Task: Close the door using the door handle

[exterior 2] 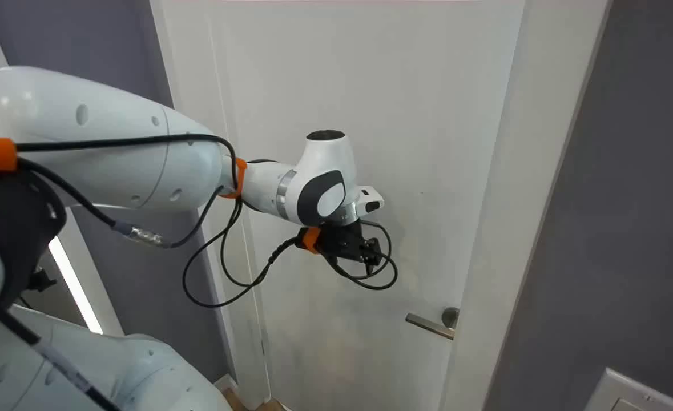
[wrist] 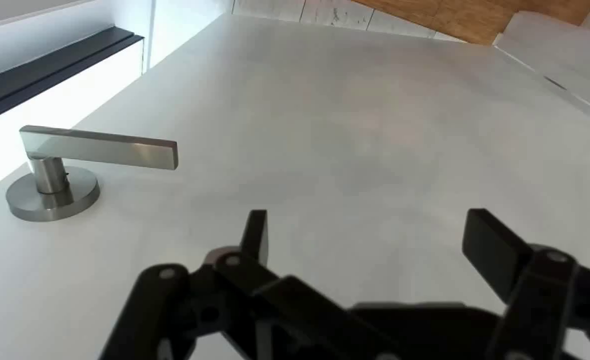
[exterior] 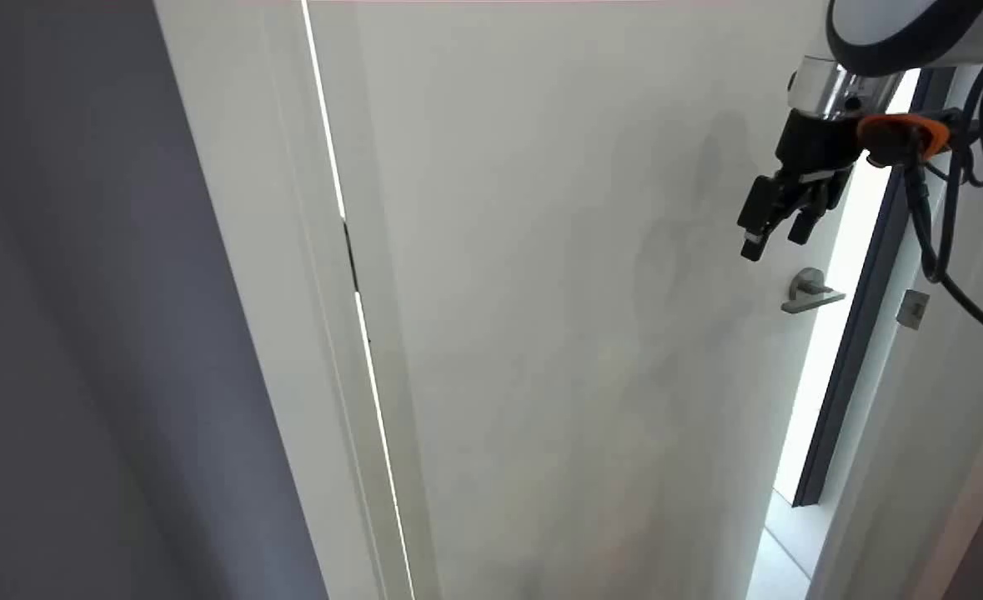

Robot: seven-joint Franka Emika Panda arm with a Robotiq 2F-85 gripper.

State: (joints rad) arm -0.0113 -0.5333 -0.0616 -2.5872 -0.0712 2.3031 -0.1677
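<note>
Above and to one side of the door handle (wrist: pixel 103 148) on the ajar door (wrist: pixel 345 120), my gripper (wrist: pixel 370 235) hangs free — jaws apart, nothing between them — so I'd drop level, grasp the door handle squarely, then draw the door steadily into its frame (exterior 2: pixel 516 200).

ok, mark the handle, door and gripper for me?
Handle (wrist: pixel 99 147): in the wrist view, on the middle of its lever.
Door (exterior: pixel 558 308): in an exterior view, mid-panel, on the flat white face.
Gripper (wrist: pixel 366 232): in the wrist view, midway between its parted fingertips.
</note>
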